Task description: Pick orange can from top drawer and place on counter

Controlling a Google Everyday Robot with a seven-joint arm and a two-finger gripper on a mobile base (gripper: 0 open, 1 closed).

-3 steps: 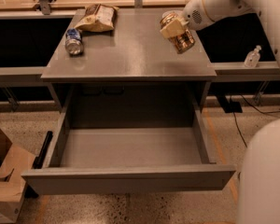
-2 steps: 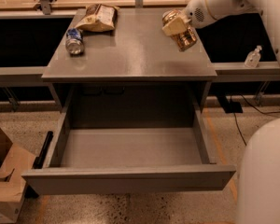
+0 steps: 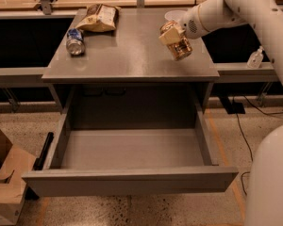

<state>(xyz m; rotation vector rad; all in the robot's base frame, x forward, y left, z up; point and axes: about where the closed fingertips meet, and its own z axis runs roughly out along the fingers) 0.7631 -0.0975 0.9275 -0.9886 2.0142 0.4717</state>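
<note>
1. Orange can (image 3: 180,48), a small shiny dark orange-brown metal cylinder: tilted, over the right side of the flat grey surface (image 3: 132,55).
2. White robot hand (image 3: 172,35): starting to open on the can's upper end.
3. Wide grey top drawer (image 3: 132,180): pulled out below the surface.

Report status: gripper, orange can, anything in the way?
Gripper starting to open on orange can, over right side of counter. Can tilted, not yet released. Top drawer open. Blue can and snack bag far left, not in the way.

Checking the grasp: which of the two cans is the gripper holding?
The orange can, tilted in the gripper over the counter at right; the blue and silver can lies at left, untouched.
</note>
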